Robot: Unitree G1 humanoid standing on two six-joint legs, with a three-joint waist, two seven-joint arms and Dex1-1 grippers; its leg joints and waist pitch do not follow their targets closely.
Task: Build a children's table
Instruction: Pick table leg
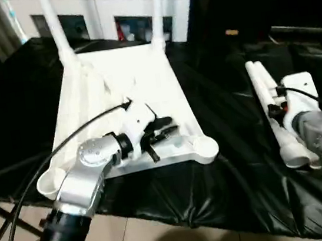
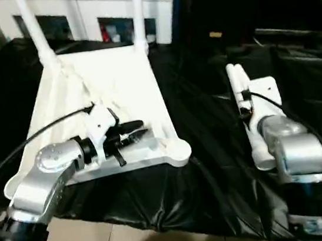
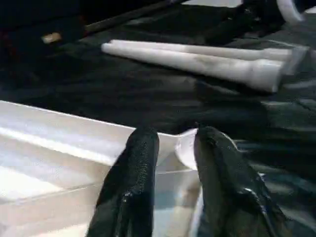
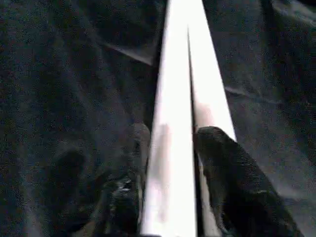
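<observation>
the table top lies upside down on the black sheet, ribbed underside up. 2 white legs stand upright in its 2 far corner sockets, in front of the white cabinet. the 2 near corner sockets are empty.

the left gripper hangs over the near end of the table top, just inside its near right corner, pointing toward that socket. its 2 black fingers are parted by a narrow gap with nothing between them; in the left wrist view the table top's edge and the round socket sit just past the fingertips. whether the tips touch the plastic cannot be told.

to the right of the table top, well apart from it, 2 loose legs lie side by side on the black sheet, touching along their length. the right gripper is down over the middle of their length. in the right wrist view its fingers stand partly open, one on each side of 1 leg, the other finger in the seam between the 2 legs. it is not clear whether the pads press the leg or merely flank it.
</observation>
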